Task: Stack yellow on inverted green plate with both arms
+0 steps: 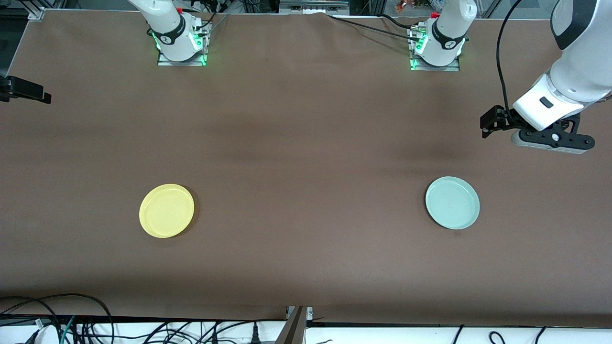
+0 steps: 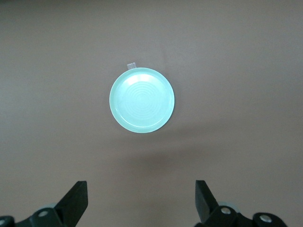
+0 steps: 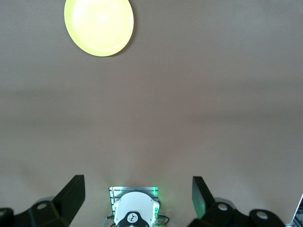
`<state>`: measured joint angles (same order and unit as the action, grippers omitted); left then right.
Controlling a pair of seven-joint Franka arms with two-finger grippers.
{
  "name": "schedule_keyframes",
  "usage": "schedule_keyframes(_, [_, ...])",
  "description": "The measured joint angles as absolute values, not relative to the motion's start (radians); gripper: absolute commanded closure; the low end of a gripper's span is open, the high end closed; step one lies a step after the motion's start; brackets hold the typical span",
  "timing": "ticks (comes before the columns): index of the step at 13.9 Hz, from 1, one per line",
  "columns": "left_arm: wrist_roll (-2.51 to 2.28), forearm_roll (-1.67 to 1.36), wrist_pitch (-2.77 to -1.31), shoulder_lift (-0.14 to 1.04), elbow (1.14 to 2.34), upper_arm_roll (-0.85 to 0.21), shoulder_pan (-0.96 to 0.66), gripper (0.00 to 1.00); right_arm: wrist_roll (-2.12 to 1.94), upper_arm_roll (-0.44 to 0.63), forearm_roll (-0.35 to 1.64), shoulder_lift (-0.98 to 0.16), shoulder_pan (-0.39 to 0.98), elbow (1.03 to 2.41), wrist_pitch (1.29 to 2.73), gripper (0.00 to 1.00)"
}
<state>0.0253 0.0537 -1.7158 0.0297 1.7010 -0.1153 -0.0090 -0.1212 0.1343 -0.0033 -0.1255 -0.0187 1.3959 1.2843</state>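
The yellow plate (image 1: pixel 166 210) (image 3: pixel 99 26) lies flat on the brown table toward the right arm's end. At the left arm's end lies the green plate (image 1: pixel 452 202) (image 2: pixel 142 100); fine concentric rings show on its upward face, and I cannot tell which side is up. My left gripper (image 2: pixel 141 191) hangs open and empty high over bare table, apart from the green plate; its hand (image 1: pixel 550 136) shows in the front view. My right gripper (image 3: pixel 137 189) is open and empty, high up, off to one side of its own arm's base (image 3: pixel 135 210), well away from the yellow plate.
Both arm bases (image 1: pixel 180 43) (image 1: pixel 436 48) stand at the table's edge farthest from the front camera. A small pale tab (image 2: pixel 130 65) lies at the green plate's rim. Cables (image 1: pixel 71 320) run below the table's near edge.
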Motion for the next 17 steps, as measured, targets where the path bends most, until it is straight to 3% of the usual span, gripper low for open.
schedule_keyframes(17, [0.025, 0.053, -1.678, 0.048, 1.699, -0.108, -0.009, 0.00, -0.120, 0.130, -0.003, -0.152, -0.015, 1.386, 1.368, 0.00])
